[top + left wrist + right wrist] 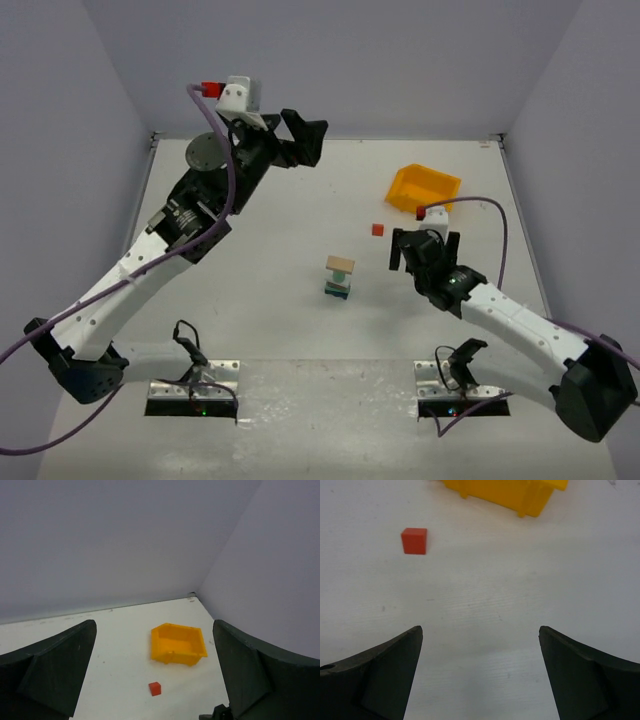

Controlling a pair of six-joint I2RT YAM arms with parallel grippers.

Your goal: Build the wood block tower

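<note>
A short wood block tower [339, 278] stands mid-table, a pale block on top of green and blue ones. A loose red block [377, 229] [155, 688] [414, 540] lies apart from it, near the yellow bin. My left gripper [305, 137] [155, 630] is raised high at the back, open and empty, far from the tower. My right gripper [425, 243] [480, 630] hovers low to the right of the tower, open and empty, with the red block ahead and to its left.
A yellow plastic bin [424, 189] [178, 643] [505, 492] sits at the back right, just beyond the red block. White walls close the table at the back and sides.
</note>
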